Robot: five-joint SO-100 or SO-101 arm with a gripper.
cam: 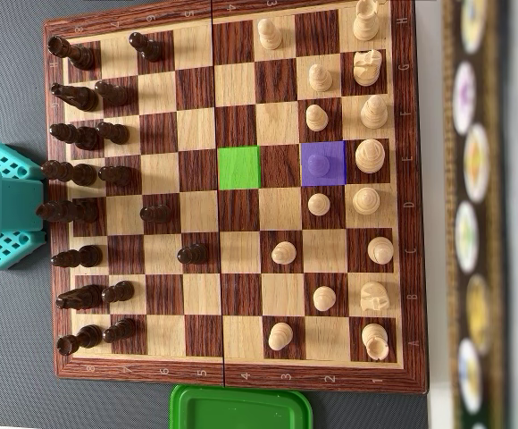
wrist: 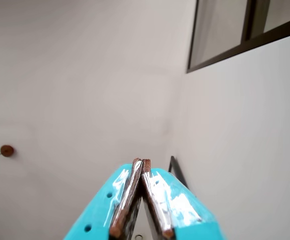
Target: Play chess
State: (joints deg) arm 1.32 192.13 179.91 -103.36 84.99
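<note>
While your claw points up at a bare wall and window frame in the wrist view, its two brown-padded fingers are pressed together at the tips with nothing between them, so you begin empty-handed and aimed away from the chessboard. Your cue in the overhead view is the light pawn on the purple-tinted square, with a green-tinted square in the same row, two squares to its left. The teal arm sits at the board's left edge, close to that row, so the pawn lies straight across from you, well apart, beyond the dark ranks and beyond the green square, which lies between arm and pawn. That pawn stands upright, its long axis pointing up at the camera, so a descent from above looks the likely approach; a taller light piece stands just beside it on the right. By my count you have sixteen light pieces, eight of them pawns, and sixteen dark ones, eight of them pawns, plus one arm.
</note>
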